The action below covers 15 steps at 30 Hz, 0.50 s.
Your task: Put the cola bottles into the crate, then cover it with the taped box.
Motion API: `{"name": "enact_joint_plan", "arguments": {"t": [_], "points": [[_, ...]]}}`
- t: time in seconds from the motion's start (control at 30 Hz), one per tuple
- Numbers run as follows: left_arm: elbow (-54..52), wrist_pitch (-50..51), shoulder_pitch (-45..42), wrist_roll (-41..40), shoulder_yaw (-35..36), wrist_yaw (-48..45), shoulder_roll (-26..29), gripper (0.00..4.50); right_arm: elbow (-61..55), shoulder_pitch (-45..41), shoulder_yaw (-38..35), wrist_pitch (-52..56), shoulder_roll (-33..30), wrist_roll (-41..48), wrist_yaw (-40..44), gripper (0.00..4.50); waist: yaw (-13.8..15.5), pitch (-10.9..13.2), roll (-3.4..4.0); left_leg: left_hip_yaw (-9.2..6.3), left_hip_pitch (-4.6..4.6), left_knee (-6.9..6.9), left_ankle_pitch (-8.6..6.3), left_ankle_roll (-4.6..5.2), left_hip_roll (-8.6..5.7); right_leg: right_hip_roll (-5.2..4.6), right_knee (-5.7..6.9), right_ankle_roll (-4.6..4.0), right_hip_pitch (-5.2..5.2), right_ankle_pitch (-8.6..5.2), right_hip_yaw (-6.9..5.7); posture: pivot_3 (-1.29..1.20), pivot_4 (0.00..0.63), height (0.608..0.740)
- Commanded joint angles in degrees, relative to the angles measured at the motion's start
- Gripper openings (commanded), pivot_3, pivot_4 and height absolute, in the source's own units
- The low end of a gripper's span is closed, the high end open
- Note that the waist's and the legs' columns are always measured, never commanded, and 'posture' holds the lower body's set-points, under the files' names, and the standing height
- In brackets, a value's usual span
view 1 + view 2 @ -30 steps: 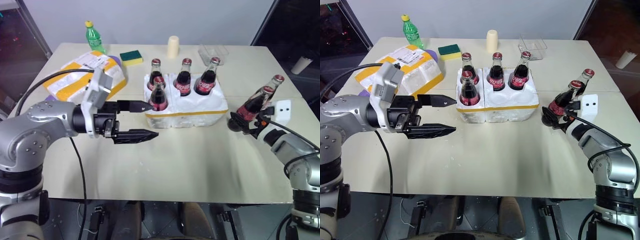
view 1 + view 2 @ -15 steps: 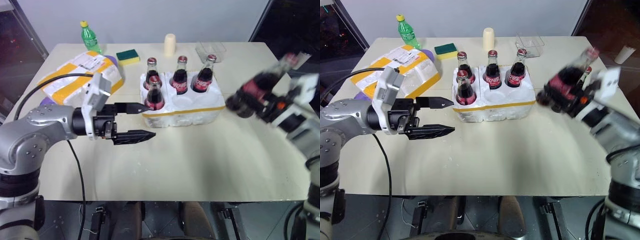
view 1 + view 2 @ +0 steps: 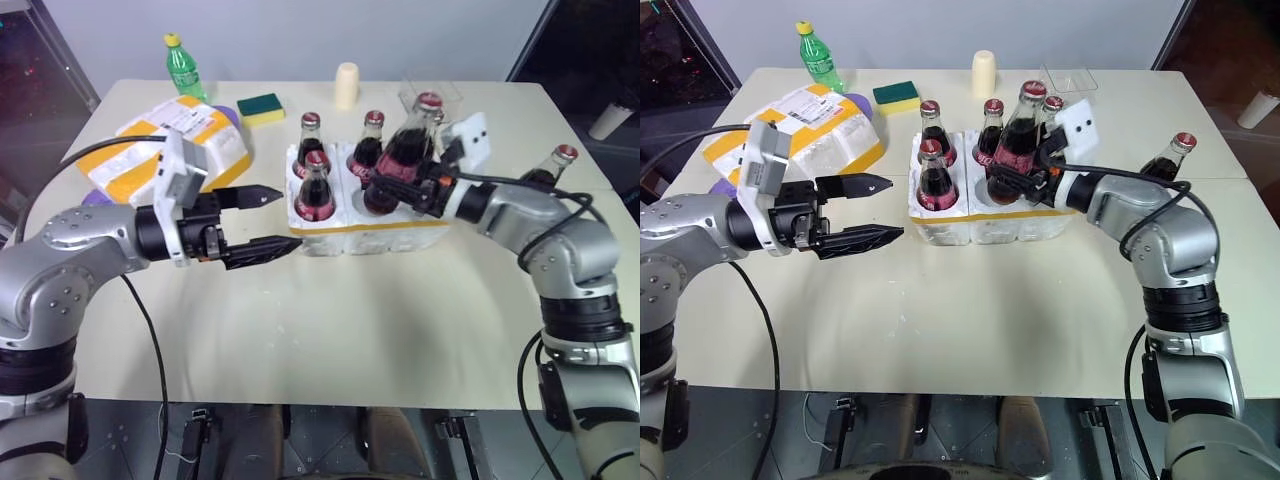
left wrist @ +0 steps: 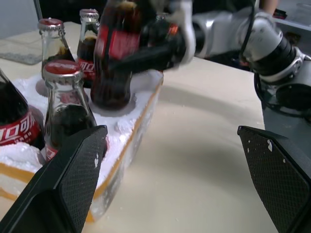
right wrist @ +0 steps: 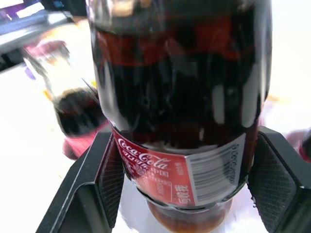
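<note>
The white foam crate with a yellow band stands mid-table. Several cola bottles stand in its wells, among them the front-left one and a back one. My right gripper is shut on a further cola bottle. That bottle is tilted, with its base at the front middle well. Its red label fills the right wrist view between the two black fingers. One more cola bottle stands on the table to the right. My left gripper hangs open just left of the crate. The taped box lies at the far left.
A green plastic bottle, a green-and-yellow sponge and a cream cylinder stand along the table's far edge. A clear plastic container sits behind the crate. Bare tabletop lies in front of the crate.
My right gripper closed on a bottle at the table's right side, lifted it and carried it left over the crate. The left gripper stayed open beside the crate.
</note>
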Motion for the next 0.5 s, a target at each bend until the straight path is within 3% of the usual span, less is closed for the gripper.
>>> {"name": "enact_joint_plan", "arguments": {"t": [0.03, 0.17, 0.23, 0.3, 0.43, 0.5], "points": [[-2.0, -1.4, 0.3, -0.1, 1.6, 0.3, 0.7, 4.50, -0.5, -1.2, 2.9, -3.0, 0.1, -4.4, 2.6, 2.82, -0.3, 0.0, 0.00, 0.00, 0.02, 0.00, 0.00, 0.00, 0.00, 0.00, 0.00, 0.00, 0.01, 0.00, 0.00, 0.00, 0.150, 0.739], [-2.0, -1.8, 0.2, 0.0, 1.3, 0.6, 0.5, 4.50, 2.3, -0.7, 6.5, -3.3, 0.8, -9.4, 3.6, 2.82, -0.3, 0.0, -0.05, 0.00, 0.18, 0.04, 0.00, 0.00, 0.00, 0.02, 0.02, -0.01, 0.16, 0.00, 0.00, 0.00, 0.150, 0.739], [-1.7, -2.2, -0.1, 0.4, 0.8, 0.5, 0.3, 4.50, 3.8, -1.0, 6.5, -3.2, 1.7, -10.7, 3.0, 3.88, -0.3, 0.0, -0.05, 0.00, 0.24, 0.11, 0.01, -0.02, 0.00, 0.02, 0.02, -0.02, 0.25, -0.01, 0.00, 0.00, 0.150, 0.739], [-1.2, -2.5, -0.6, 0.8, 0.3, 0.3, 0.2, 4.50, 4.3, -1.2, 5.5, -3.1, 2.2, -11.4, 2.3, 4.39, -0.2, -0.1, -0.13, 0.00, 0.22, 0.16, 0.02, -0.04, 0.00, 0.01, 0.01, -0.03, 0.26, 0.00, 0.02, 0.00, 0.150, 0.739], [0.0, -3.0, -1.5, 1.4, -0.5, -0.6, 0.0, 4.50, 0.5, -0.1, 1.0, -0.3, 1.2, -9.5, 2.0, 4.39, 0.0, -0.1, -0.13, -0.03, 0.24, 0.12, 0.02, -0.04, 0.00, 0.02, 0.01, -0.02, 0.28, 0.00, 0.00, 0.00, 0.150, 0.739], [0.5, -3.2, -2.0, 1.7, -1.2, -1.2, -0.2, 4.50, -4.7, 1.8, -4.8, 3.4, -0.6, -6.1, 1.3, 4.39, 0.3, -0.1, -0.13, -0.05, 0.21, 0.09, 0.02, -0.04, 0.00, 0.02, 0.01, -0.02, 0.26, 0.00, -0.02, 0.00, 0.150, 0.739]]}}
